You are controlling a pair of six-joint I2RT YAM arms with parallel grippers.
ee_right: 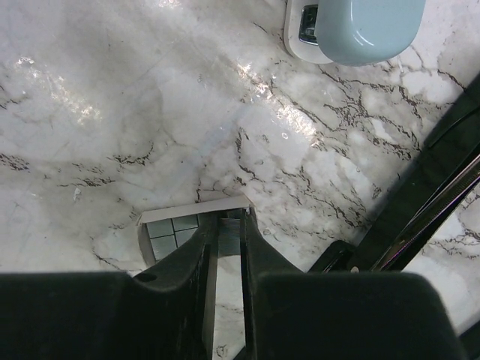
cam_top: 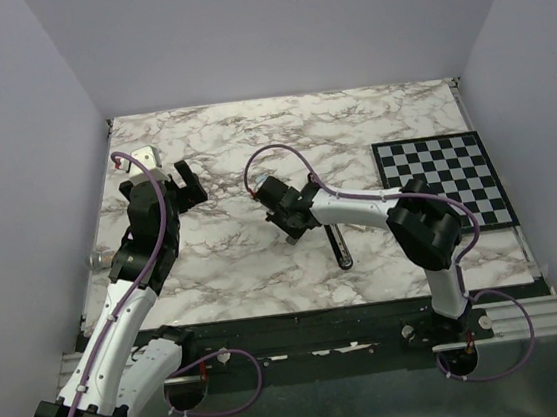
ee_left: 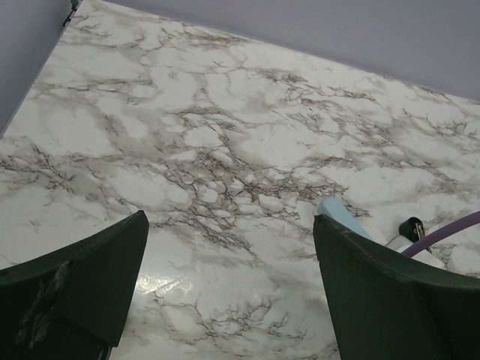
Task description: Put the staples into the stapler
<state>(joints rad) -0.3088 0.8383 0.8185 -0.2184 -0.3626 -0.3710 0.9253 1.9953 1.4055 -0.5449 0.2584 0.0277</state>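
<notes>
I can read no words, numbers, brand marks or labels anywhere in my views. The nearest thing to a sign is the checkerboard (cam_top: 455, 166) lying at the right edge of the tabletop, and it bears only plain black and white squares. Anything printed elsewhere is too small or blurred for me to make out.

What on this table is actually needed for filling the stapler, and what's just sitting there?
Needed for the job:
- the black stapler, its silvery channel showing
- the staples, grey blocks in a little white box

Just lying about:
- the checkered board on the right
- the pale blue object on a white base
</notes>
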